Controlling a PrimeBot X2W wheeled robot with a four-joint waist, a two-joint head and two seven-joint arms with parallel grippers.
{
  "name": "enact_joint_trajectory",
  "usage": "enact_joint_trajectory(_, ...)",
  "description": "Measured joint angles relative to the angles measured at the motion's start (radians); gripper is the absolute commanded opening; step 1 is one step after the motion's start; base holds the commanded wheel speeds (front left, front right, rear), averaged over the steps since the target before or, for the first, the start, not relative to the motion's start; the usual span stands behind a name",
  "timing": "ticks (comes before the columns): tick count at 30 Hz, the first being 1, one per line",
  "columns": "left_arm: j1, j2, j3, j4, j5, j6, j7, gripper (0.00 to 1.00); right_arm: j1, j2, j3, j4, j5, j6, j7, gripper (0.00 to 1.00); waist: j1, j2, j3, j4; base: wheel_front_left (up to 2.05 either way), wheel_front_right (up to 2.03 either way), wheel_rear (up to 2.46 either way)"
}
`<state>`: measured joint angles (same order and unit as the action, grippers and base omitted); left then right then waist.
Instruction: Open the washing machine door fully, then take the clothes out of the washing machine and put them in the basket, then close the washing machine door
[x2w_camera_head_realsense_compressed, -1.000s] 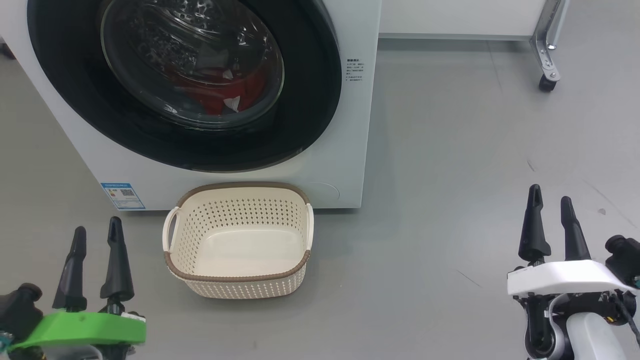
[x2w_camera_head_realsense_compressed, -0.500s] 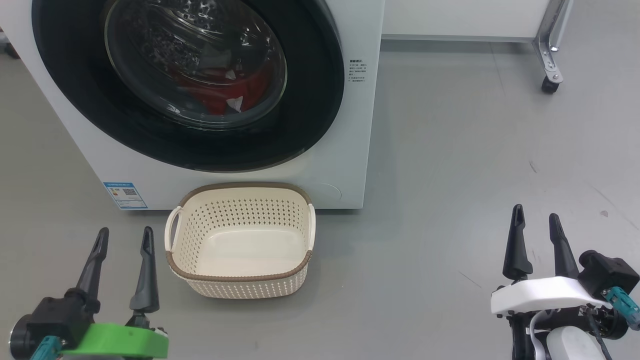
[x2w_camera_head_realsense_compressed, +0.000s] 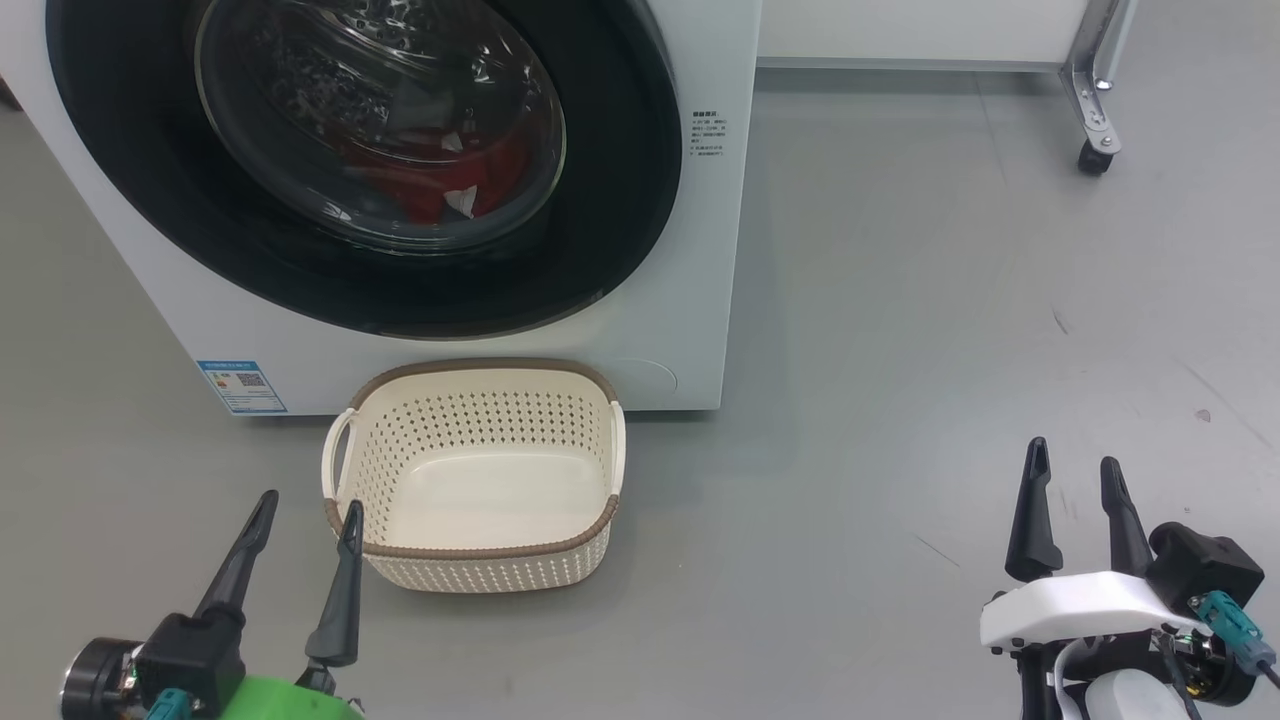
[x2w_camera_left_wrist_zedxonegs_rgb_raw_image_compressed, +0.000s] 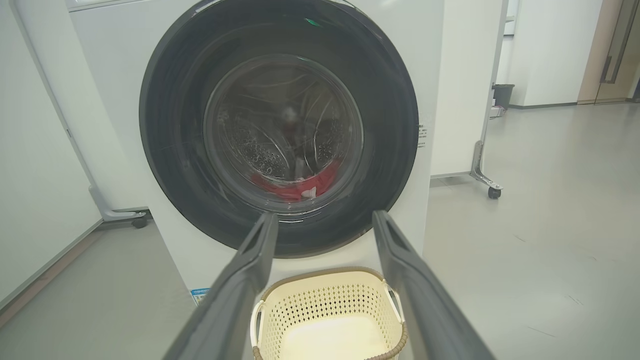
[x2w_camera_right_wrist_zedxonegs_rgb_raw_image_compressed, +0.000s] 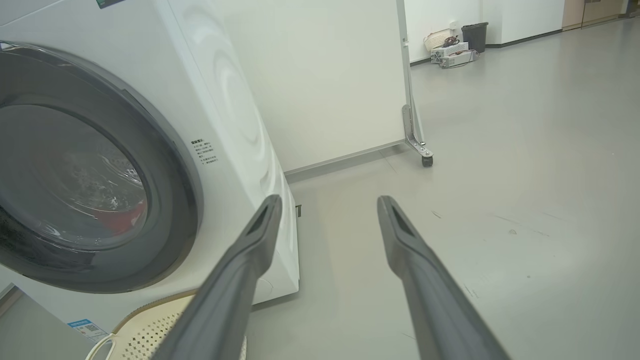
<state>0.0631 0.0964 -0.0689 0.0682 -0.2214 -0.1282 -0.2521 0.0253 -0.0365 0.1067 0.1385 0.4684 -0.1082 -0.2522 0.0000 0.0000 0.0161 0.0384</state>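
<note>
Your left gripper (x2w_camera_head_realsense_compressed: 310, 502) stands with its jaws spread wide and nothing between them; the cream perforated basket (x2w_camera_head_realsense_compressed: 480, 572) sits on the grey floor (x2w_camera_head_realsense_compressed: 900, 350) just ahead and to the right of those jaws, its near left corner close by the right finger; whether they touch, you cannot tell; in the left wrist view the basket shows low between the two fingers, empty; beyond the fingertips the black-rimmed washing machine door (x2w_camera_head_realsense_compressed: 620, 200) lies closed flat on the front of the white washing machine (x2w_camera_head_realsense_compressed: 700, 330); through its glass bowl you can see the red clothes (x2w_camera_head_realsense_compressed: 420, 185) at the bottom of the drum, a small white tag among them; your right gripper (x2w_camera_head_realsense_compressed: 1073, 455) is likewise released and empty, over bare floor; the basket and the machine lie well apart to the left of its jaws; far ahead of its fingertips stands a castor (x2w_camera_head_realsense_compressed: 1092, 158) under a metal frame leg.
</note>
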Motion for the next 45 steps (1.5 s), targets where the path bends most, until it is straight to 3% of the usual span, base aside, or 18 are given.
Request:
enact_joint_trajectory(10,0.0,-0.007,-0.008,0.059,0.012,0.0,0.0,1.0,-0.002,0.0,0.004,0.028,-0.016,-0.002,0.0,1.0,0.0,0.0,0.009,-0.006,0.0,0.0,0.0)
enact_joint_trajectory(24,-0.001,-0.017,0.002,0.146,0.014,0.0,0.0,1.0,-0.018,-0.008,0.077,0.081,-0.128,0.001,0.0,1.0,0.0,0.0,0.014,-0.005,0.0,0.0,0.0)
enact_joint_trajectory(45,-0.01,-0.029,0.02,0.193,0.028,0.0,0.0,1.0,-0.036,-0.008,0.095,0.132,-0.146,0.019,0.0,1.0,0.0,0.0,0.005,-0.004,0.0,0.0,0.0)
